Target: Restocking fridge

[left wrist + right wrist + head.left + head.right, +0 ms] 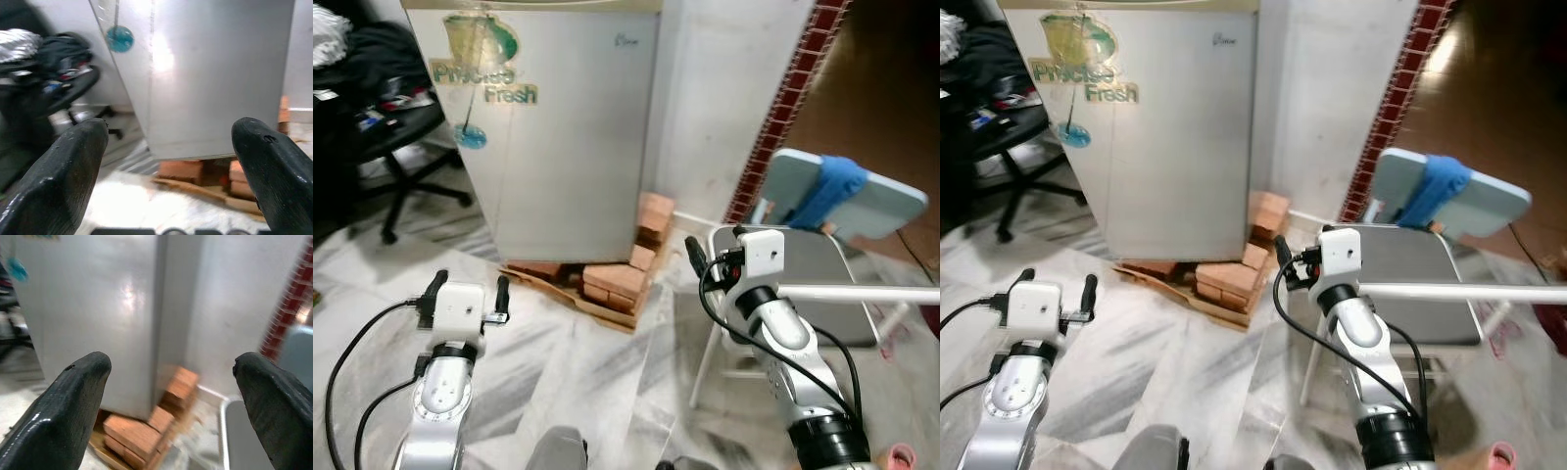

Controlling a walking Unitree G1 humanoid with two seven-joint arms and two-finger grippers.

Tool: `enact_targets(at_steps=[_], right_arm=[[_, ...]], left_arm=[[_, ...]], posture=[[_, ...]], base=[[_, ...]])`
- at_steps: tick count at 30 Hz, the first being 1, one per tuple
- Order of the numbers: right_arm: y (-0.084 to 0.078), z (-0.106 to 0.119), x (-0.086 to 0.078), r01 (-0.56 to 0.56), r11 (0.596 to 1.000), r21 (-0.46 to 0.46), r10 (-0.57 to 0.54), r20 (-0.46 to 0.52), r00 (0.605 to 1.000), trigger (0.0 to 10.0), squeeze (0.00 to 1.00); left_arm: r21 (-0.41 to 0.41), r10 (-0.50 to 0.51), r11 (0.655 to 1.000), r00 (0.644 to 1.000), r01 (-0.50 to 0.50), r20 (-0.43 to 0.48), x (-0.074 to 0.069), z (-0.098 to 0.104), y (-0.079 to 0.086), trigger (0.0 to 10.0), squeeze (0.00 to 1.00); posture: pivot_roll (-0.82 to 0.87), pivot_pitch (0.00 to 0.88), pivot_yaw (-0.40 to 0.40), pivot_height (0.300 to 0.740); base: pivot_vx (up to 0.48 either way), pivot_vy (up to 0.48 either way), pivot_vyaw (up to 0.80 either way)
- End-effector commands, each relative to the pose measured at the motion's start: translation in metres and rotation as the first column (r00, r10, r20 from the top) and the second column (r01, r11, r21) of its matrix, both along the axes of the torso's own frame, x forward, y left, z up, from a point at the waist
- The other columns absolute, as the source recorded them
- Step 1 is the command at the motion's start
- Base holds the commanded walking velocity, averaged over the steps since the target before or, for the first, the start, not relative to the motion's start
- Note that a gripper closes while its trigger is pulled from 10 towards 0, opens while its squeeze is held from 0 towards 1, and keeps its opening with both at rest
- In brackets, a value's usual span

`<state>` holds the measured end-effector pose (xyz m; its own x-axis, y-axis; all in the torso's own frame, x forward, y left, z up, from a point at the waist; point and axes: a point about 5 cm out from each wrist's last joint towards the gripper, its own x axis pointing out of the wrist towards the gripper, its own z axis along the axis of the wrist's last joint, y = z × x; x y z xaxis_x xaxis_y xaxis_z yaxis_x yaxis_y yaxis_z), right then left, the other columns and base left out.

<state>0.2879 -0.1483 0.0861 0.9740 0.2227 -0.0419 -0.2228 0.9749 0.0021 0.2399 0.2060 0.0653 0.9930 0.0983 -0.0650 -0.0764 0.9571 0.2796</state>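
Observation:
A small silver fridge (568,127) with a "Precise Fresh" sticker stands ahead with its door closed, raised on a stack of red bricks (617,279). My left gripper (471,281) is held low in front of the fridge's left part, open, with nothing between its fingers (73,161). Off the fridge's right corner, beside a chair, my right gripper (717,247) is also open and empty. The left wrist view looks at the fridge door (210,73). Between the fingertips (73,396) in the right wrist view are the fridge's right edge (156,318) and the bricks (142,431).
A folding chair (822,284) with a grey seat and a blue cloth (827,191) over its back stands at the right, crossed by a white rod (862,294). At the left, a black office chair (391,137) is piled with clothes. A red tiled column (783,108) rises behind.

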Motion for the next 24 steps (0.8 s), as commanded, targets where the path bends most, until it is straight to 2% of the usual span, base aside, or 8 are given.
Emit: enact_targets(at_steps=[1, 6, 11, 20, 24], right_arm=[[0.0, -0.005, 0.0, 0.025, 1.0, -0.011, -0.025, -0.002, 1.0, 10.0, 0.0], [0.0, -0.013, -0.001, 0.046, 0.999, 0.008, -0.046, -0.022, 0.999, 10.0, 0.0], [0.007, -0.008, 0.001, 0.028, 1.0, 0.008, -0.028, 0.016, 0.999, 10.0, 0.0], [0.006, -0.004, 0.006, 0.029, 0.999, -0.028, -0.027, 0.061, 0.998, 10.0, 0.0], [0.003, -0.004, 0.005, 0.042, 0.999, -0.028, -0.04, 0.062, 0.997, 10.0, 0.0]], left_arm=[[-0.016, 0.0, 1.0, 1.0, 0.0, -0.004, 0.002, -0.001, -0.002, 10.0, 0.0], [-0.035, -0.028, 0.999, 0.999, 0.027, -0.021, -0.003, -0.012, -0.009, 10.0, 0.0], [-0.048, 0.002, 0.999, 1.0, -0.002, -0.003, 0.002, -0.011, -0.008, 10.0, 0.0], [-0.092, -0.053, 0.994, 0.997, 0.058, 0.054, 0.007, -0.001, -0.025, 10.0, 0.0], [-0.077, -0.034, 0.996, 0.996, 0.041, 0.087, 0.008, 0.003, -0.024, 10.0, 0.0]], posture=[[0.13, 0.067, -0.041, 0.74], [0.12, 0.048, -0.033, 0.74], [0.12, 0.033, -0.024, 0.74], [0.11, 0.042, -0.031, 0.74], [0.11, 0.049, -0.033, 0.74]], base=[[0.0, 0.48, -0.8], [0.0, 0.48, -0.8], [0.0, 0.48, -0.63], [0.0, 0.48, 0.0], [0.0, 0.48, 0.0]])
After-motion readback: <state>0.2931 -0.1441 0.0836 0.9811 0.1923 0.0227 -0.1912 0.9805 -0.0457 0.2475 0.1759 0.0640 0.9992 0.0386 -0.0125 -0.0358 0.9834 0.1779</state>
